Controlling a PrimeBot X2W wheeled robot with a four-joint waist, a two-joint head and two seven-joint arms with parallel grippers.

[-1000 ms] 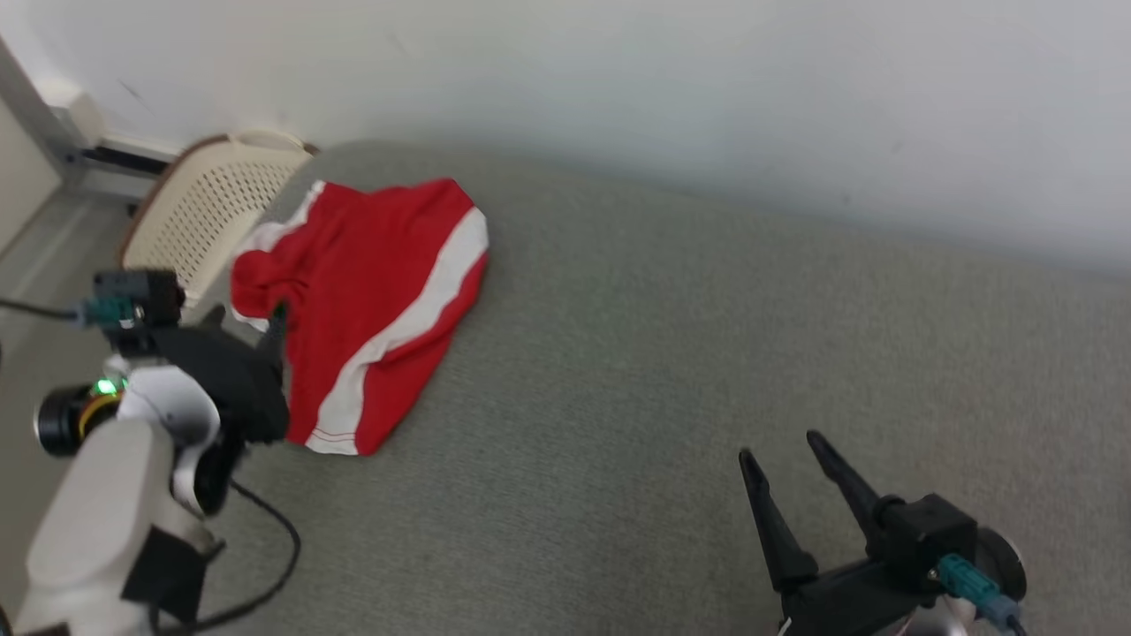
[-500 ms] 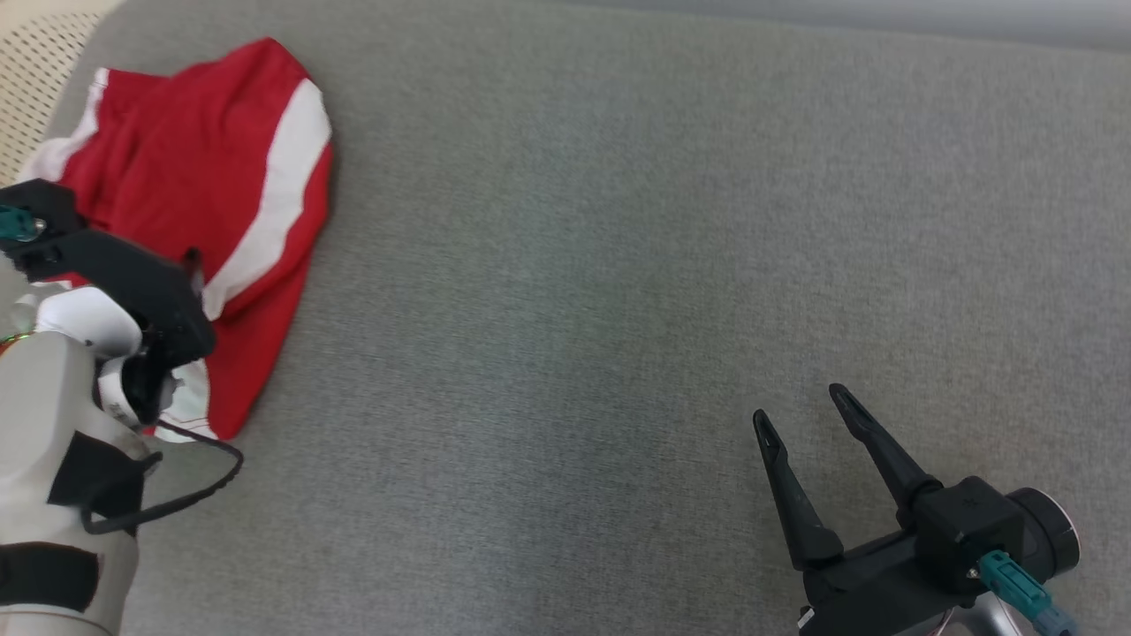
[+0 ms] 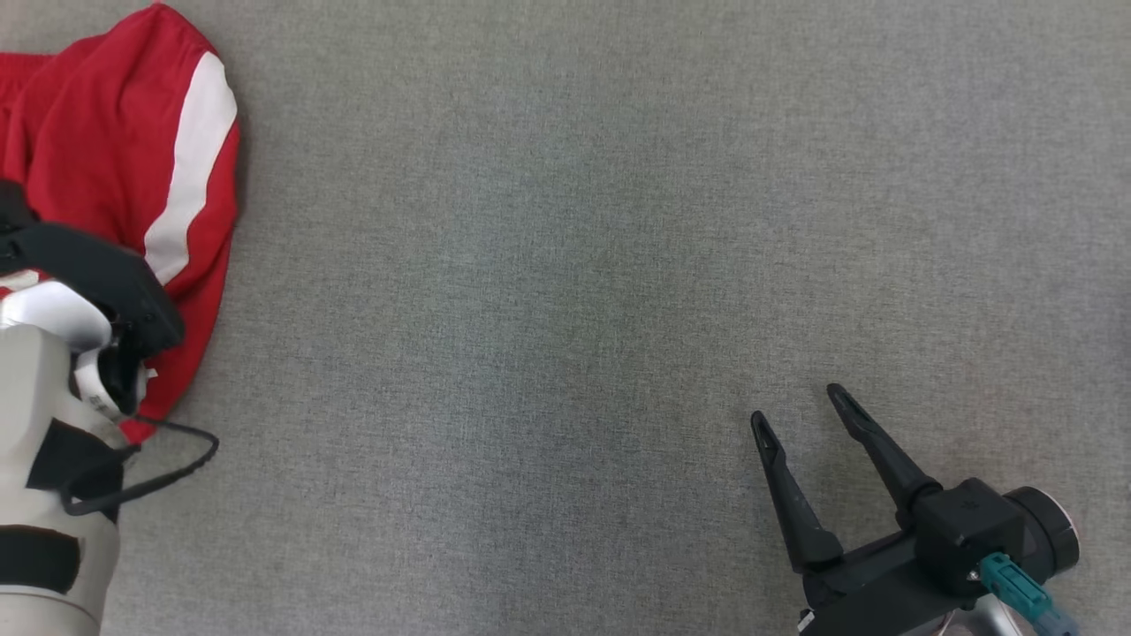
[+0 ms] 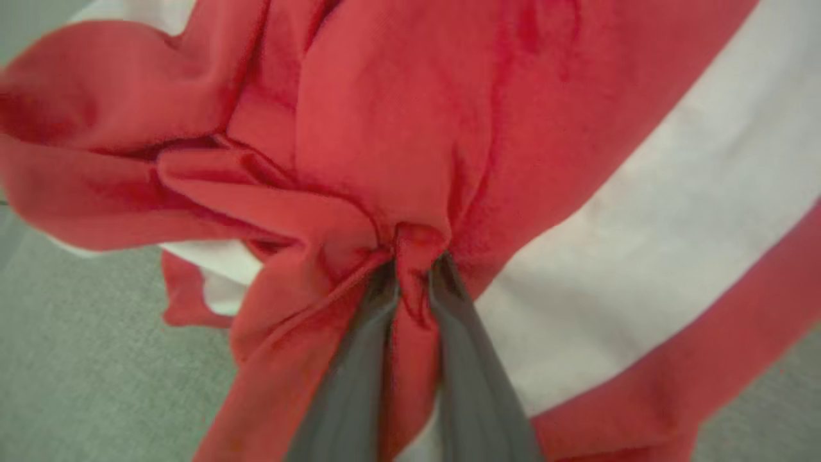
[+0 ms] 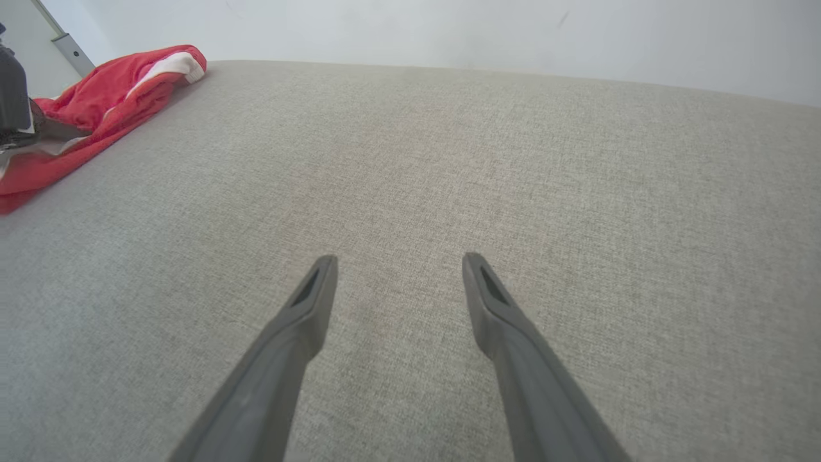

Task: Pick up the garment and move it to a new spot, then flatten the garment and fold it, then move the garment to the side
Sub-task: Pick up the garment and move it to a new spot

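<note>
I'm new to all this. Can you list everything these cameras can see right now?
surface: one, grey woven fabric, under everything.
garment: one, red with a white stripe, crumpled at the surface's left.
wall: one, white, behind the surface.
left forearm: one, pale grey, head view's lower left.
cable: one, black, looping by the left forearm.
left gripper: one, dark, closed on a fold of the garment.
right gripper: one, dark, open over bare surface, lower right.

Grey surface, white wall.
The woven cloth runs back to the plain wall; a grey trim stands at one end, under soft, even light.
</note>
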